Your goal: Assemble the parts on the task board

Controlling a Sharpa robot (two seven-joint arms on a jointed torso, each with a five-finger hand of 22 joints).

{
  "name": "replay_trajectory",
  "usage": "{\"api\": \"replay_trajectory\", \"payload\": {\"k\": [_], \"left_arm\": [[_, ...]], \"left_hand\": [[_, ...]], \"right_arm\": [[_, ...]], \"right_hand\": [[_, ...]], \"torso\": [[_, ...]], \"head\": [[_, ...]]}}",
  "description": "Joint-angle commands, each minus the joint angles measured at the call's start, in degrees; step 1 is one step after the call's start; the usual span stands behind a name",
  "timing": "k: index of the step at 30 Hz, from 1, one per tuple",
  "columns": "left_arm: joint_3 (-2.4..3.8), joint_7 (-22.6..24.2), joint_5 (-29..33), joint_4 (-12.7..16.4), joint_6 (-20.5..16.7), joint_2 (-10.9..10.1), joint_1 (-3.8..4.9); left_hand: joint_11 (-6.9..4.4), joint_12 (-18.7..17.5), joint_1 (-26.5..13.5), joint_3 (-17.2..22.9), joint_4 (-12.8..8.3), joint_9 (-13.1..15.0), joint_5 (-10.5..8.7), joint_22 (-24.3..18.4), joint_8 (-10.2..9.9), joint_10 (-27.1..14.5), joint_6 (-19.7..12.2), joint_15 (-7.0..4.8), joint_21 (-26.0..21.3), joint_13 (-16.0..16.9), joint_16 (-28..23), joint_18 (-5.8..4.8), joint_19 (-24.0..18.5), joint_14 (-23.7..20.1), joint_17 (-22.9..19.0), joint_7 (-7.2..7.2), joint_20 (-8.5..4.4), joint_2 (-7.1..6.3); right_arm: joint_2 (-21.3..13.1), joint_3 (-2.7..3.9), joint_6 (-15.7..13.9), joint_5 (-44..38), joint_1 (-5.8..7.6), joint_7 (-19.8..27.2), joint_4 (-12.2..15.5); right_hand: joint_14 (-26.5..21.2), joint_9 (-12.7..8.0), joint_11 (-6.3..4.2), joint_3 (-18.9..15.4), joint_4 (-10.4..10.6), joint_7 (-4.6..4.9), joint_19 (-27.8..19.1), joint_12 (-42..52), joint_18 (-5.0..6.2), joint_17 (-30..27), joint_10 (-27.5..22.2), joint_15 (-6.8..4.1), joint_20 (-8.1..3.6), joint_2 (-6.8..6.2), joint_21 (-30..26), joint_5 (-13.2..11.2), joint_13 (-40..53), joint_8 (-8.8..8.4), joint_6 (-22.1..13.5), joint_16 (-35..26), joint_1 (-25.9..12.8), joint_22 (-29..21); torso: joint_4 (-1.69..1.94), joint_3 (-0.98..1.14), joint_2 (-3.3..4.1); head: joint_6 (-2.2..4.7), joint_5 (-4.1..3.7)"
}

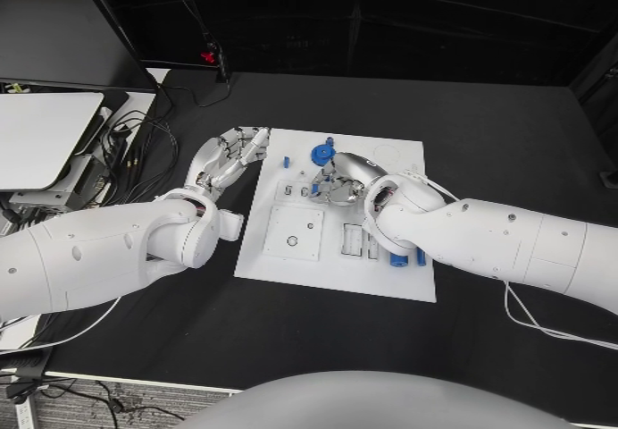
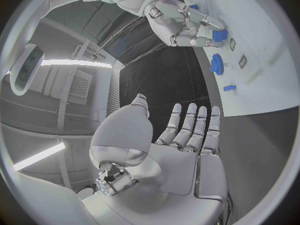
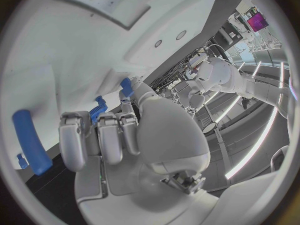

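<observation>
Hovering right hand (image 1: 338,186) over task board (image 1: 290,264), no legible writing

No legible text, label, brand, number or sign on any item. The task board (image 1: 290,268) carries printed outlines and small marks, none readable as characters. A screen (image 3: 257,21) at the edge of the right wrist view glows with content too small to read.
</observation>
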Motion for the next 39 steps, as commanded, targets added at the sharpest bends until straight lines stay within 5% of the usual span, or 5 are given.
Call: {"api": "replay_trajectory", "payload": {"k": [1,9,25,31,39], "left_arm": [[0.05,11.89,-0.27,0.14,0.28,-0.04,0.09],[0.05,11.9,-0.27,0.11,0.3,-0.06,0.09],[0.05,11.84,-0.27,-0.1,0.47,0.12,0.09],[0.05,11.83,-0.27,-0.23,0.53,0.15,0.09],[0.06,11.71,-0.27,-0.05,0.37,-0.09,0.18]], "left_hand": [[-0.04,0.06,0.44,-0.62,-0.02,0.08,0.38,-0.03,-0.35,0.52,0.47,0.09,0.21,0.02,0.0,0.1,0.42,0.53,0.03,8.25,0.11,0.69],[-0.04,0.06,0.48,-0.65,-0.02,0.08,0.4,-0.03,-0.36,0.52,0.47,0.09,0.22,0.02,0.0,0.09,0.42,0.54,0.03,8.25,0.11,0.72],[-0.04,0.06,0.48,-0.65,-0.02,0.08,0.4,-0.03,-0.36,0.52,0.47,0.09,0.22,0.02,0.0,0.09,0.42,0.54,0.03,8.25,0.11,0.72],[-0.04,0.06,0.53,-0.7,-0.03,0.08,0.43,-0.03,-0.36,0.53,0.48,0.09,0.24,0.01,-0.01,0.08,0.44,0.54,0.03,8.25,0.11,0.74],[-0.14,0.13,1.3,-1.48,-0.03,0.08,0.53,1.1,-0.44,0.87,0.6,-0.12,3.75,0.02,0.39,0.47,3.8,1.84,0.07,8.21,0.05,0.86]], "right_arm": [[0.03,0.02,0.62,-0.5,0.07,-0.17,0.11],[-0.04,0.02,-0.41,-0.76,0.07,0.28,0.12],[-0.47,0.02,-4.6,-1.81,0.06,3.14,0.19],[-1.55,0.03,-10.93,-1.14,0.06,7.14,1.06],[-6.03,0.08,-22.1,5.82,1.06,18.99,4.65]], "right_hand": [[5.96,-0.06,0.48,-0.34,-0.09,0.04,6.08,-0.02,-0.42,15.09,6.17,0.57,0.49,-0.46,0.18,-0.39,14.98,-0.19,-0.7,0.14,-0.14,15.1],[5.96,-0.14,0.76,-1.14,0.16,0.32,6.08,-0.02,-0.42,15.09,6.17,0.91,0.9,-1.56,0.18,-1.96,14.98,-0.27,-3.02,0.14,-1.15,15.1],[5.96,-0.01,1.42,-4.75,5.5,1.1,6.08,-0.02,-0.42,15.09,6.17,1.53,1.44,-7.44,0.18,-2.72,14.98,-0.08,-7.82,0.14,-5.82,15.1],[5.96,0.1,1.57,-4.58,6.43,1.26,6.08,-0.02,-0.42,15.09,6.17,1.65,1.55,-7.03,0.18,-2.7,14.98,0.12,-7.62,0.14,-5.49,15.1],[5.96,0.26,1.56,-4.24,7.38,1.14,6.08,-0.02,-0.42,15.09,6.17,1.76,1.73,-6.15,0.18,-2.4,14.98,0.44,-6.88,0.14,-5.11,15.1]], "torso": [[-0.06,-0.02,0.03],[0.0,-0.02,0.01],[0.02,-0.03,0.0],[0.06,0.01,0.01],[0.01,-0.04,-0.1]], "head": [[-0.23,0.26],[-0.34,0.13],[-0.27,-0.07],[-0.26,-0.01],[0.0,0.0]]}}
